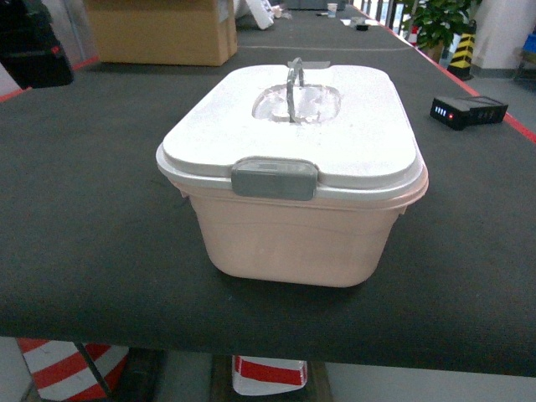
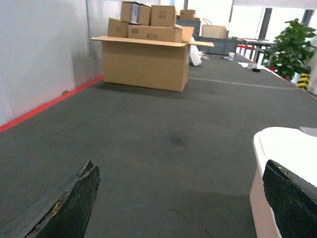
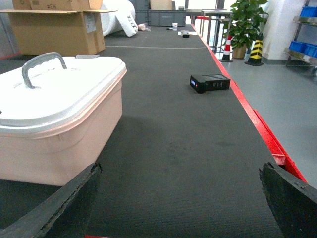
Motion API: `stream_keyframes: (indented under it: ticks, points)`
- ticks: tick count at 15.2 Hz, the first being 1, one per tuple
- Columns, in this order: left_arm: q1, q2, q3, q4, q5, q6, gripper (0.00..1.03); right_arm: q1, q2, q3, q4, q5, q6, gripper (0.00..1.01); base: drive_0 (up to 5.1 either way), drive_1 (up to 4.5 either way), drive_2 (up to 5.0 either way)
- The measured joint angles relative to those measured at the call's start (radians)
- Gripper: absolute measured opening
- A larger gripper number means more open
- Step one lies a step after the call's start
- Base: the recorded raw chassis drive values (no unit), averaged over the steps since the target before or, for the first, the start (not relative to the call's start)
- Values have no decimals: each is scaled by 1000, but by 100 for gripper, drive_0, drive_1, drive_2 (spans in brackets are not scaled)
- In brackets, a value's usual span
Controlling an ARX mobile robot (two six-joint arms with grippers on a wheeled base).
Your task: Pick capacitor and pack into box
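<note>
**Box shut, left arm moving, no capacitor in sight**

The box (image 1: 293, 226) sits near the middle of the dark table (image 1: 84, 234), its white lid (image 1: 293, 134) seated on the pink tub, the grey front clasp (image 1: 275, 178) folded down over the rim and the grey handle (image 1: 293, 88) standing upright in its recess; no capacitor shows in any view, so I cannot say where it lies.

The left gripper (image 2: 181, 198) is held level off to the left of the box, its dark fingers (image 2: 74, 198) spread wide with nothing between them; the right gripper (image 3: 181, 198) is held likewise off to the right of the box, fingers (image 3: 287, 198) parted and empty; neither touches the box.

I judge the task to be at its very start, with the opening of the box as the step in hand; the next move likely calls for releasing the clasp and lifting the lid by its handle, one arm perhaps steadying the tub; a black battery pack (image 1: 467, 110) lies well apart on the right, and a cardboard carton (image 1: 159, 29) stands far behind.
</note>
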Motion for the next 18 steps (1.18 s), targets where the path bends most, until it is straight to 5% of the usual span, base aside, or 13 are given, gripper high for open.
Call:
stream_keyframes:
  ticks: [3, 4, 12, 13, 14, 18]
  points:
    - [-5, -21, 11, -72, 36, 12, 94, 0, 0, 0, 0, 0, 0, 98, 0, 0, 0]
    - [15, -86, -17, -182, 99, 13, 83, 0, 0, 0, 0, 1, 0, 98, 0, 0, 0]
    - [120, -475, -379, -230, 206, 14, 2, 0, 0, 0, 0, 0, 0, 98, 0, 0, 0]
    - [170, -523, -407, -254, 265, 15, 2, 0, 0, 0, 0, 0, 0, 98, 0, 0, 0]
    - [190, -576, -430, -283, 264, 15, 2, 0, 0, 0, 0, 1, 0, 98, 0, 0, 0]
    - [185, -657, -504, -284, 273, 15, 2, 0, 0, 0, 0, 0, 0, 98, 0, 0, 0]
